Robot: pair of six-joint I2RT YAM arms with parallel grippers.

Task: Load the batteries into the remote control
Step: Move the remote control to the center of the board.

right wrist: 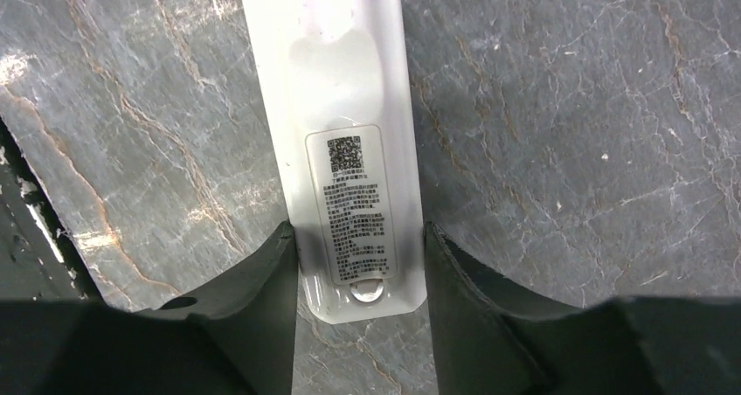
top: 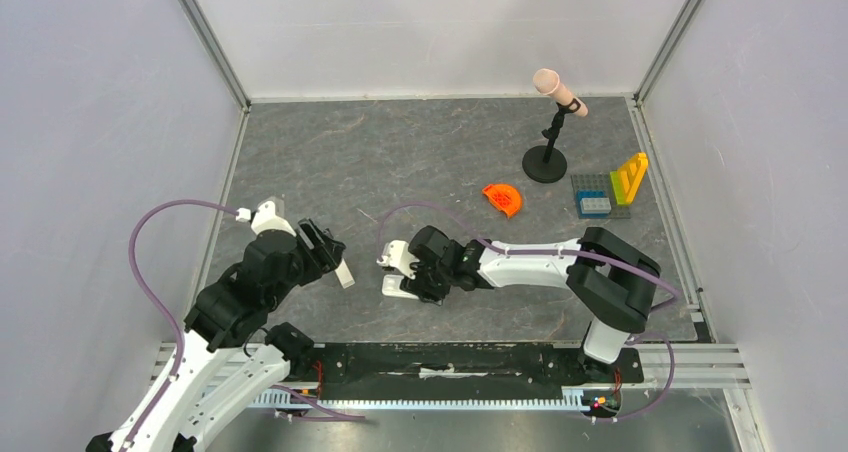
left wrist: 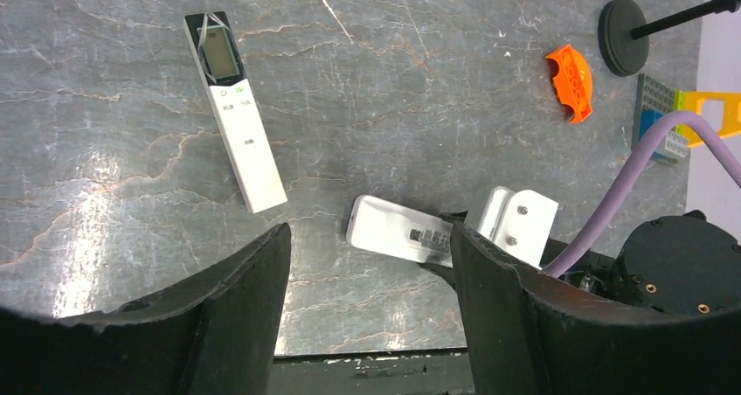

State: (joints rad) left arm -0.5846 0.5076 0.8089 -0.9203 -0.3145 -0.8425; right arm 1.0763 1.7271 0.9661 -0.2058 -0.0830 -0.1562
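1. Tabletop (top: pixel 400 142) of grey veined stone is closed in by pale walls on three sides and by a metal rail (top: pixel 450 357) at the near edge. Wide bare room is left behind the remote control (left wrist: pixel 236 115), toward the back wall.
2. Left gripper (left wrist: pixel 369 238) is held above the table over the remote control, jaws spread wide and gripping nothing.
3. Right gripper (right wrist: pixel 358 231) is set low around a white block (right wrist: pixel 332 63), one finger at each long edge. The block is clamped.
4. Microphone stand (top: pixel 546 162) is placed well to the right of the remote control.
5. Remote control is laid flat, display up, apart from everything.
6. White block is laid label up, just right of the remote control's plain end, not touching it.
7. Brick plate (top: pixel 600 200) and orange piece (top: pixel 502 199) are found well to its right.
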